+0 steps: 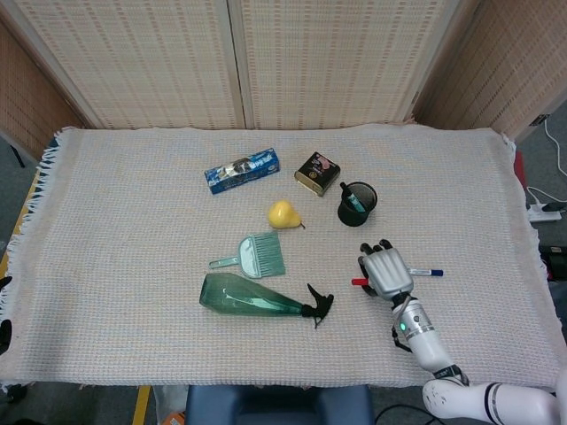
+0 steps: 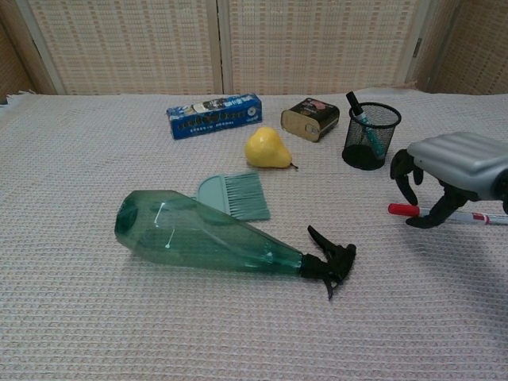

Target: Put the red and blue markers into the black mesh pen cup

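The black mesh pen cup (image 1: 357,203) (image 2: 370,136) stands right of the centre with a dark-capped pen inside. A red marker (image 1: 360,282) (image 2: 403,209) lies flat on the cloth in front of the cup, its cap pointing left. My right hand (image 1: 386,272) (image 2: 454,168) hangs over its barrel, palm down. Its fingers (image 2: 406,176) curl down on the far side and the thumb on the near side, with a gap between them. The blue marker (image 1: 428,272) lies just right of the hand. My left hand barely shows at the far left edge.
A green spray bottle (image 1: 252,301) (image 2: 214,238) lies on its side near the front. Behind it are a small teal brush (image 1: 252,254), a yellow pear (image 1: 282,213), a dark tin (image 1: 318,171) and a blue box (image 1: 242,170). Screens wall the back.
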{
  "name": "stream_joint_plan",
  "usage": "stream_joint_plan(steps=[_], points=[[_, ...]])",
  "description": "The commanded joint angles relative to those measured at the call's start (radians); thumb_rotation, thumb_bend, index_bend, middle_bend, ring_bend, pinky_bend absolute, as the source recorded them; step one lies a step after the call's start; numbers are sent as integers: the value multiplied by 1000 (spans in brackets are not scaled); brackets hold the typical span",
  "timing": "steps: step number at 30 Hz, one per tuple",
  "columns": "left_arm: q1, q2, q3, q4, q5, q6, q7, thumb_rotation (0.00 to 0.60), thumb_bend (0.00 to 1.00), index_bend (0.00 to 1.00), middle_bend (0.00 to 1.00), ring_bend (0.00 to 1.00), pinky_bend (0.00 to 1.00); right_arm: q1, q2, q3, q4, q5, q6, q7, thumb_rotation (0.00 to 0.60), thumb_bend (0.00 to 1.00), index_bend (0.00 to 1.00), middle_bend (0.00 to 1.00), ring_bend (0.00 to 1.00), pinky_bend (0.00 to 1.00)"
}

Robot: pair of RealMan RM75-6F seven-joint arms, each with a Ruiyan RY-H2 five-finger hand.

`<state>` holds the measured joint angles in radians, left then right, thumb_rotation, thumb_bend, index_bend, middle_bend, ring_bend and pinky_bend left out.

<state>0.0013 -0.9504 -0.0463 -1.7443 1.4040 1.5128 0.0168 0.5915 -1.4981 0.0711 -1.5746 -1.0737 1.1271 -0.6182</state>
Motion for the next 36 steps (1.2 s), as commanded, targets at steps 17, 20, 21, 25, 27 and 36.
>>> stream_joint_plan(steps=[17,20,21,25,27,36], points=[[8,4,2,-14,12,19,13,600,511,138,10,0,281,35,173,348,107,-197,-69,1254,600,254,742,284,407,327],[7,1,2,-13,11,18,20,600,511,137,9,0,281,69,165,387,203,-164,-130,1379,600,268,741,286,410,333],[7,0,2,-14,11,17,23,600,511,137,9,0,281,84,157,401,240,-150,-156,1421,600,270,741,286,410,334],[6,-4,-1,-13,5,17,34,600,511,137,10,0,282,141,112,414,369,-136,-227,1497,600,276,740,286,410,335],[7,-5,-4,-13,-3,18,37,600,511,138,9,0,281,171,77,410,439,-136,-258,1518,600,278,740,286,410,336],[4,-7,-15,1,-33,6,27,600,511,137,10,0,281,243,-59,366,693,-176,-328,1648,600,288,740,286,410,337]])
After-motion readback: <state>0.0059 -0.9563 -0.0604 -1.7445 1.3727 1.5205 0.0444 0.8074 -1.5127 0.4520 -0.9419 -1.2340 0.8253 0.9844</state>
